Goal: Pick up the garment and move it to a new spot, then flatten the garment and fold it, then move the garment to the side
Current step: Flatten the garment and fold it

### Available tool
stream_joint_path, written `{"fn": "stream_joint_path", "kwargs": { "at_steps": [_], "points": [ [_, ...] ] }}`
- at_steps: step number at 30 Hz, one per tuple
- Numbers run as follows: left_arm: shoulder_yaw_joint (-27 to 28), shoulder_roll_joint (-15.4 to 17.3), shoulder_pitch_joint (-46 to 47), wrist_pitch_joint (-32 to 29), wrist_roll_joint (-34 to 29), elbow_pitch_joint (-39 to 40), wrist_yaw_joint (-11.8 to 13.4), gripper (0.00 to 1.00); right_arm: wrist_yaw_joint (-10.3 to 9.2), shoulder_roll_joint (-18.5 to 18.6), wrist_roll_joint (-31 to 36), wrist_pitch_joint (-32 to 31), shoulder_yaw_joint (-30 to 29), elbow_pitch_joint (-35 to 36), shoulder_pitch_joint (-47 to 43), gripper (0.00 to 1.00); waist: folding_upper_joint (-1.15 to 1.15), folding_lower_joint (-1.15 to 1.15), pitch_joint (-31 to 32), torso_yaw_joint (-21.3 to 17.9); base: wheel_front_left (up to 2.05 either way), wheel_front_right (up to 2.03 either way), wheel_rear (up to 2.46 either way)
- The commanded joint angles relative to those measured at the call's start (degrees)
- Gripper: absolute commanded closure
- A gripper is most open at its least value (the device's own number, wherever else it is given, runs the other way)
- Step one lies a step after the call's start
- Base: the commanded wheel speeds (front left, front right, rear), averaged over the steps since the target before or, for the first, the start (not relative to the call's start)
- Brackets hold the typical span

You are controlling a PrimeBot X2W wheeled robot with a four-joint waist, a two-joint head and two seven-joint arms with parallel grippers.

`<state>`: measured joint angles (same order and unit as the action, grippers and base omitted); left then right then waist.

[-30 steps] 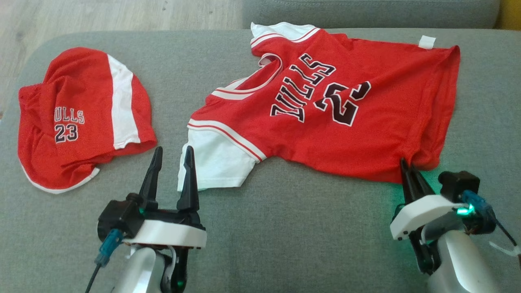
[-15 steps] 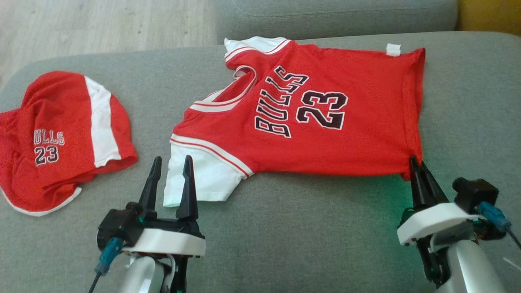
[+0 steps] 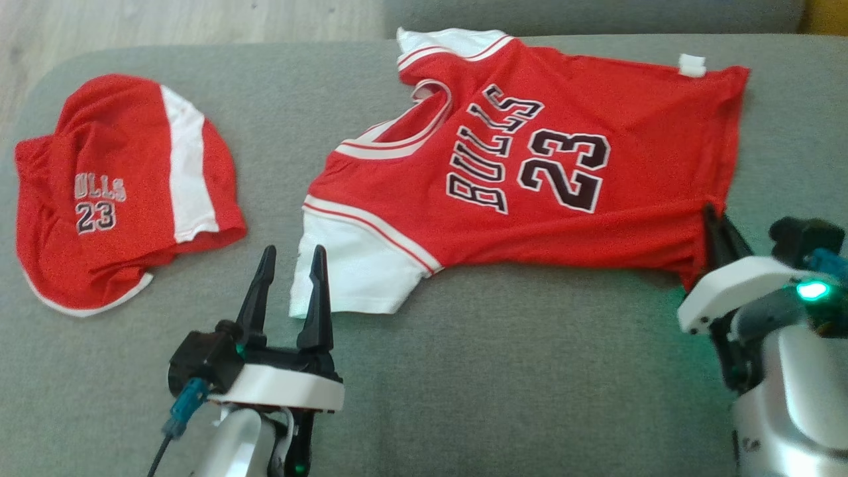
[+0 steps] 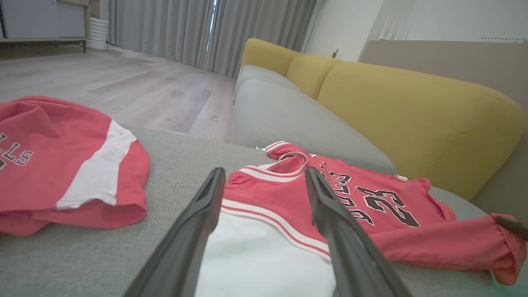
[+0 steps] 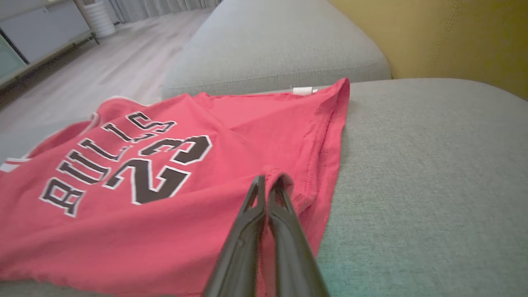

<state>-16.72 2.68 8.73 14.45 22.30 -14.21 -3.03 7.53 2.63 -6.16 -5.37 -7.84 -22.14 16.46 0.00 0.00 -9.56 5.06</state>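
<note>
The garment (image 3: 636, 199) is a red "BULLS 23" jersey with white sleeves, spread face up on the grey cushion (image 3: 503, 371). My right gripper (image 3: 712, 212) is shut on its near hem corner, and the cloth there bunches around the fingers (image 5: 284, 231). The right wrist view has the gripper (image 5: 271, 179) pinching that hem of the jersey (image 5: 247, 119). My left gripper (image 3: 294, 252) stands open just short of the near white sleeve (image 3: 351, 271), touching nothing. The left wrist view looks between its open fingers, the gripper (image 4: 264, 171) framing the sleeve and the jersey (image 4: 288, 194).
Matching red shorts (image 3: 126, 192) with a white stripe lie crumpled at the cushion's left end, as the left wrist view also shows the shorts (image 4: 49, 165). Wooden floor (image 3: 165, 20) lies beyond the far left edge. A yellow sofa back (image 4: 412, 115) rises behind the grey seat.
The head camera has shifted. My right gripper has pulled the hem corner rightward, and the jersey now lies flatter with the "23" smoothed out. The left gripper has stayed open beside the sleeve.
</note>
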Motion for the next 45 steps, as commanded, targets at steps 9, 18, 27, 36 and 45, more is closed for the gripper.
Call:
{"fn": "stream_joint_path", "kwargs": {
  "at_steps": [9,18,27,36,45],
  "points": [
    [1.19,0.2,3.01,0.55,0.47,1.55,-0.09,0.0,-0.04,1.36,14.91,-2.86,-9.25,-8.32,8.12,0.0,0.0,0.0,-1.64,3.07,0.0,0.0,0.0],
    [1.61,0.2,2.33,0.55,0.46,1.19,0.19,0.0,-0.04,0.49,21.19,0.52,-13.95,-9.94,8.29,0.0,0.0,0.0,0.29,1.01,0.0,0.0,0.0],
    [3.01,0.2,1.02,0.55,0.05,1.82,0.6,0.0,-0.04,0.27,13.05,10.08,-7.92,-1.11,1.89,0.0,0.0,0.0,3.04,-2.92,0.0,0.0,0.0],
    [3.9,0.2,0.11,0.55,-0.38,2.36,0.76,0.0,-0.04,0.26,3.06,16.87,-2.44,6.91,-7.65,0.0,0.0,0.0,4.39,-4.94,0.0,0.0,0.0],
    [3.3,0.2,-0.54,0.55,-1.22,1.74,1.21,0.0,-0.04,0.25,0.56,19.25,1.58,6.88,-11.44,0.0,0.0,0.0,4.54,-5.36,0.0,0.0,0.0]
  ]
}}
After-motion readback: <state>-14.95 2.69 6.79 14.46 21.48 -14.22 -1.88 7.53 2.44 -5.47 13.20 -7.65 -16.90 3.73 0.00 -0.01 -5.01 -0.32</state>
